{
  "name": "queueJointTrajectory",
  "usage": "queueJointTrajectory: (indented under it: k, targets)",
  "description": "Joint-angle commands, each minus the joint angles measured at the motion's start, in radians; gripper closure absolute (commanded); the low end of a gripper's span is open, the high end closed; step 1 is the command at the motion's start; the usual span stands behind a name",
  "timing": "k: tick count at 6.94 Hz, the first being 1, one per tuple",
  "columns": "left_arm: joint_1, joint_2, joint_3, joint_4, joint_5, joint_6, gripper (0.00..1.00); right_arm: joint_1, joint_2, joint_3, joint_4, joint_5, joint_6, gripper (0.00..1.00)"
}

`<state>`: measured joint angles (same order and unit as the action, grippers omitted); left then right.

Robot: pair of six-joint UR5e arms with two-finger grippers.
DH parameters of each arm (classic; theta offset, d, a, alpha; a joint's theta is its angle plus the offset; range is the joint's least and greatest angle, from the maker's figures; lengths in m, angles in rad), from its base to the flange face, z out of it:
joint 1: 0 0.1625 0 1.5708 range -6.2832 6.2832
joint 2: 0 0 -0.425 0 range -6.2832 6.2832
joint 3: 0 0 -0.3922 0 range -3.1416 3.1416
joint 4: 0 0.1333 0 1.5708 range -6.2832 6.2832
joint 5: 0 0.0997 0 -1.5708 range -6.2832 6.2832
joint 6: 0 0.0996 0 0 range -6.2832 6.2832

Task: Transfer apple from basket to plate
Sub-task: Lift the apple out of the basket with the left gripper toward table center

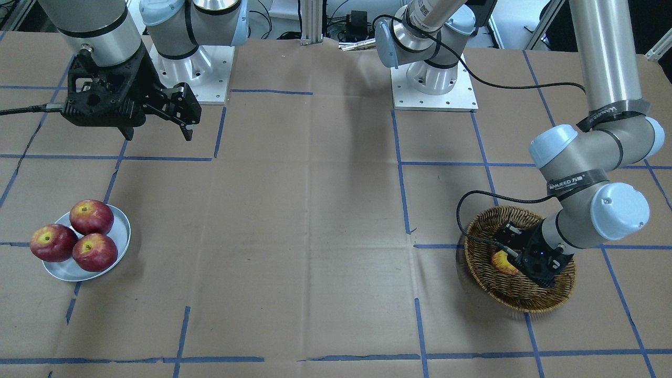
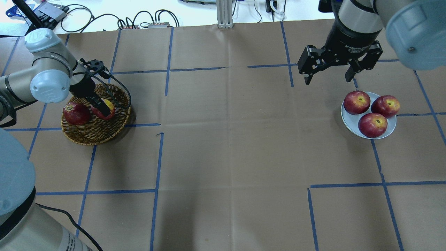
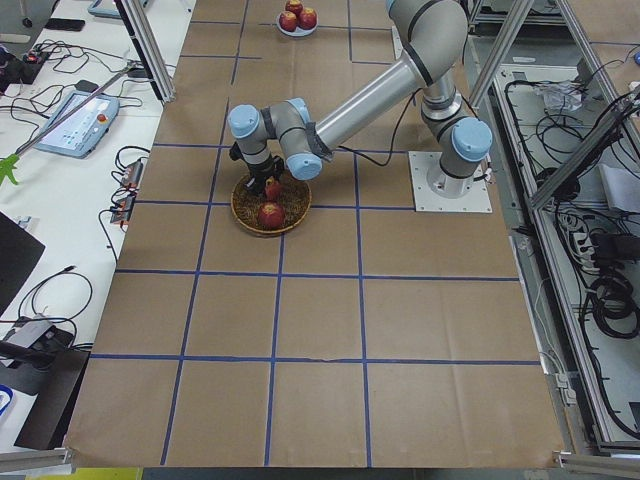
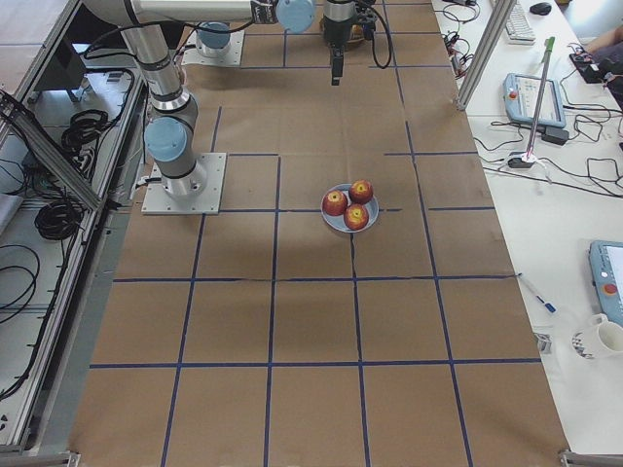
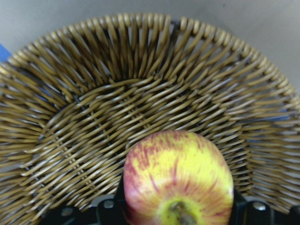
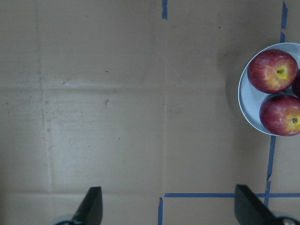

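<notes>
The yellow, red-streaked apple (image 2: 110,105) sits between the fingers of my left gripper (image 2: 103,110) inside the wicker basket (image 2: 94,138). In the left wrist view the apple (image 5: 178,183) fills the space between the black fingers, over the woven basket (image 5: 140,70) floor. The left gripper is closing on it. The apple also shows in the front view (image 1: 501,261). The pale plate (image 2: 351,121) lies at the far right of the overhead view and holds three dark red apples. My right gripper (image 2: 327,80) hangs open and empty above the table, just behind the plate.
A dark red apple (image 2: 76,113) lies in the basket beside the yellow one. The three red apples cover most of the plate (image 6: 248,110). Brown paper with blue tape lines covers the table between basket and plate.
</notes>
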<state>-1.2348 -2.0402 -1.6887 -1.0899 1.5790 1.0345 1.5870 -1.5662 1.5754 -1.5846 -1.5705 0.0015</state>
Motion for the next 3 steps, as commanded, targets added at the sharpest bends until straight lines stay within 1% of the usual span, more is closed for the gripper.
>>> queueJointTrajectory:
  k: [1, 2, 3]
  targets:
    - [-0.099, 0.087, 0.006, -0.027, 0.004, -0.204, 0.55, -0.001, 0.0, 0.0, 0.0, 0.0, 0.0, 0.0]
    - [-0.195, 0.131, 0.004, -0.069, 0.004, -0.39, 0.55, 0.001, 0.0, 0.0, 0.0, 0.001, 0.0, 0.0]
    - [-0.303, 0.152, 0.006, -0.076, 0.004, -0.586, 0.55, -0.001, 0.0, 0.0, 0.0, 0.0, 0.0, 0.0]
